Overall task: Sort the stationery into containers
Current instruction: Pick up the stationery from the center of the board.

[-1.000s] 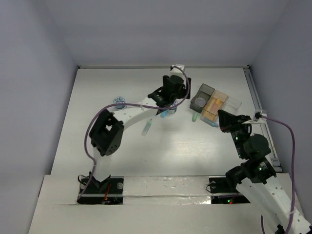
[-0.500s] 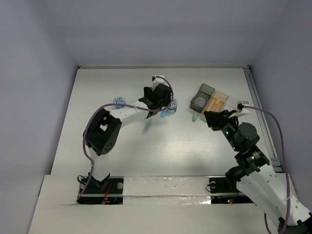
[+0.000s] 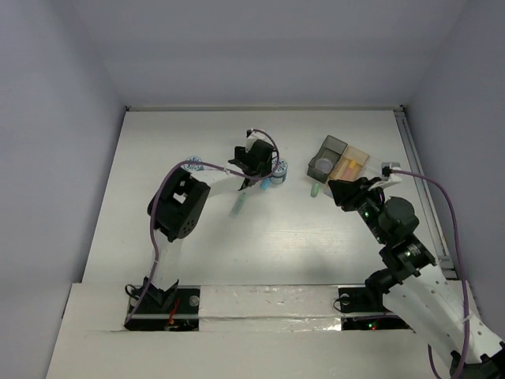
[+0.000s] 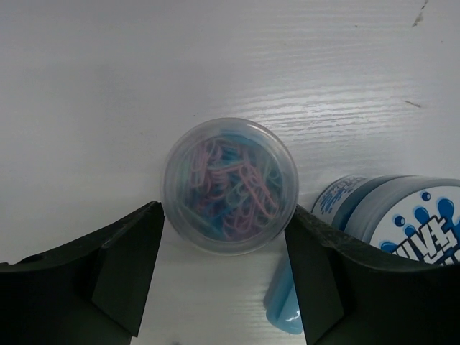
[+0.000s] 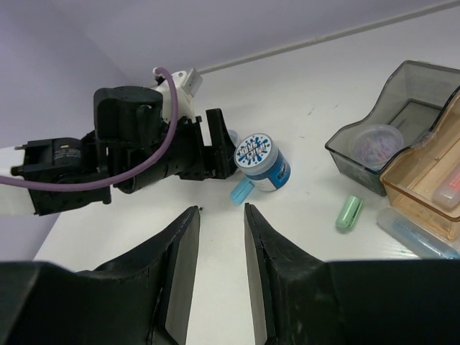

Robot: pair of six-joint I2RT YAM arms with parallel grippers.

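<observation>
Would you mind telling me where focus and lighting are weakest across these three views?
Left wrist: the clear tub of paper clips is sharp, the left gripper dark and soft. Right wrist: the right gripper is blurred in the foreground, the grey bin crisp. Top external: even light, faint shadows.

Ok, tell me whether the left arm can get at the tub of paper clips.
Probably yes: the tub sits between the left arm's open fingers, nothing in front, though the blue-topped pot crowds one finger.

Black-and-white arms, apparently purple cables
</observation>
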